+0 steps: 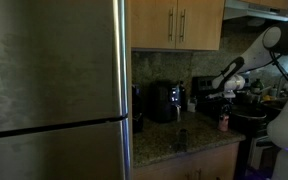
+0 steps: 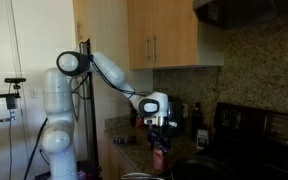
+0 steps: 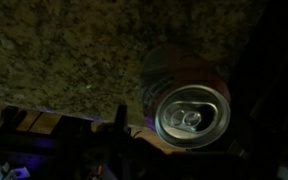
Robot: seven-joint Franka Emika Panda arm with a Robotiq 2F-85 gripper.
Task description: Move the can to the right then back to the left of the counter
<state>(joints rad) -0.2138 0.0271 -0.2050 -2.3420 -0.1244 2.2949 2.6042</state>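
1 can [image 2: 161,157] upright on the speckled counter [image 3: 74,50], the tool [image 2: 161,132] above it, wide open, empty

The can [image 1: 223,122] stands on the counter [image 1: 172,136], with the pincer [image 2: 160,130] directly above it.

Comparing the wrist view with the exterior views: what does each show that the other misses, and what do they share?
Wrist view only: the can's silver lid with its pull tab, seen from above. Exterior views only: the robot arm, the wooden cabinets and the gripper above the can. Shared: the can standing on the speckled counter.
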